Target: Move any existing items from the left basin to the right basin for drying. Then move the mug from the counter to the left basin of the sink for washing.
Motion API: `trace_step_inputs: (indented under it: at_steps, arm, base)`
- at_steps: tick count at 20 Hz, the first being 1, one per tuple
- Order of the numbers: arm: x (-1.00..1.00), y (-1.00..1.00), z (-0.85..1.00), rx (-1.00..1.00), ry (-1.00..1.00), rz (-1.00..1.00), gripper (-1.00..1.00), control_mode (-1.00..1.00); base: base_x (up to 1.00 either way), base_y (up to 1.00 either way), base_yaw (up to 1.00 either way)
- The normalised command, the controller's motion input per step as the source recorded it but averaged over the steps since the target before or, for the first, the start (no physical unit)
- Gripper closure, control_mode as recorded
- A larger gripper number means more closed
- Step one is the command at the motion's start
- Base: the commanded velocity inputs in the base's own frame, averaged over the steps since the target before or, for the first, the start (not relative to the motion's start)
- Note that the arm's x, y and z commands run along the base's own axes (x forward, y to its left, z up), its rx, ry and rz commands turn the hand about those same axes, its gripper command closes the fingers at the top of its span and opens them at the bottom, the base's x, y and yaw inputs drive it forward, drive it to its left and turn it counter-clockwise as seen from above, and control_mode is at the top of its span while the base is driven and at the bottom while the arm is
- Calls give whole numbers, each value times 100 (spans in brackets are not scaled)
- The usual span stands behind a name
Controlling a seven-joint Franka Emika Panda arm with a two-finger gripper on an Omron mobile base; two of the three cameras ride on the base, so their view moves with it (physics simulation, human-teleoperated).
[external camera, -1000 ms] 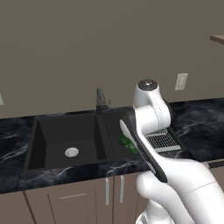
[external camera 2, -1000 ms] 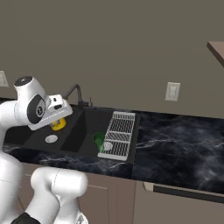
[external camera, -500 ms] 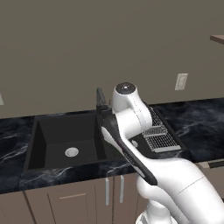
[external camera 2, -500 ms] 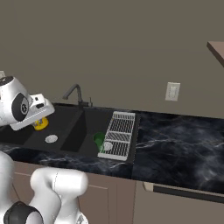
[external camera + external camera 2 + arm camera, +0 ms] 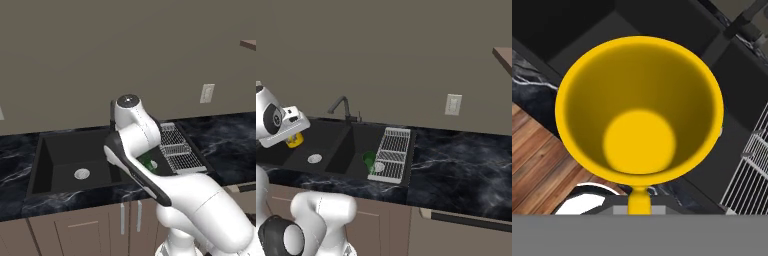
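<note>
On the far left of the right base view my gripper (image 5: 292, 136) hangs above the left end of the sink (image 5: 351, 131), clenched on the mug (image 5: 294, 141); the yellow shows just beneath my hand. In the hand view I look straight down into the open mouth of the mug, its handle nearest the camera, with black marble table (image 5: 534, 87) and wooden floor (image 5: 534, 150) below and to one side of it, so I judge it is not yet squarely over the basin.

Next to the right lies the left basin (image 5: 326, 142), wide, black and bare but for its round silver drain (image 5: 314, 158). Nothing stands in it now, so the clearing part of the task looks done.

Past the central divider comes the right basin (image 5: 363, 145). The green bottle (image 5: 369, 159) sits low in it, just beside the wire rack (image 5: 391, 154) that covers the right part of that basin. The left base view shows the same green shape (image 5: 146, 161) partly hidden behind my arm, near the rack.

Further right the table (image 5: 456, 160) runs on under a wall outlet (image 5: 453, 104).

So, as I judge it: bottle moved for drying, mug lifted and carried. What is left is to bring the mug over the left basin, lower it to the floor of the basin and let go.
</note>
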Motion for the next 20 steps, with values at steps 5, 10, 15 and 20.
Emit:
trace_step_inputs:
  at_steps: [5, 10, 15, 20]
  arm:
    - [13, 14, -22, 0, 0, 0, 100, -100]
    - [16, 22, -27, 0, 0, 0, 100, -100]
    - [17, 20, -25, 0, 0, 0, 100, -100]
    - [22, 21, -26, 0, 0, 0, 100, -100]
  base:
    - [0, 0, 0]
    - [0, 0, 0]
    - [0, 0, 0]
    - [0, 0, 0]
